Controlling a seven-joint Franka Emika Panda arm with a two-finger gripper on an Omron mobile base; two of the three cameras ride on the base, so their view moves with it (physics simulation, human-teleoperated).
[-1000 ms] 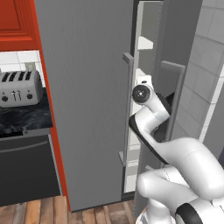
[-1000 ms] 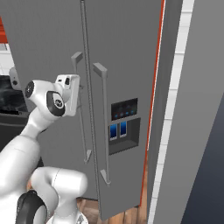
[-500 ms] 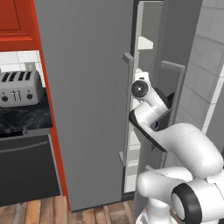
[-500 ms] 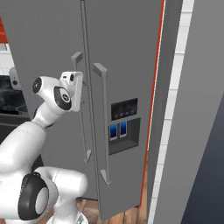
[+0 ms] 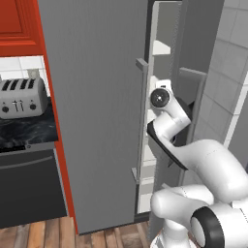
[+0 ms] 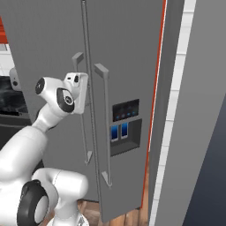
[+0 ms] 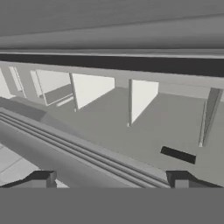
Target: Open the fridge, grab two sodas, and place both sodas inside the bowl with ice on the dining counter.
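Note:
The tall grey fridge fills the middle of both base views. Its right door stands slightly ajar, and pale shelves show in the gap. My gripper is at mid height right beside the left door's long bar handle; the right door's handle is just past it. In the hand view my gripper is open, fingertips wide apart with nothing between them, facing grey ledges and pale bin walls. The sodas, the bowl with ice and the dining counter are out of view.
A toaster sits on a black marble worktop left of the fridge, under red cabinets. A dispenser panel is set in the right door. A white tiled wall closes in on the right.
The arm has stretched forward, and the hand has moved closer to the left door's handle. The jaws have stayed wide open. The door has not visibly moved.

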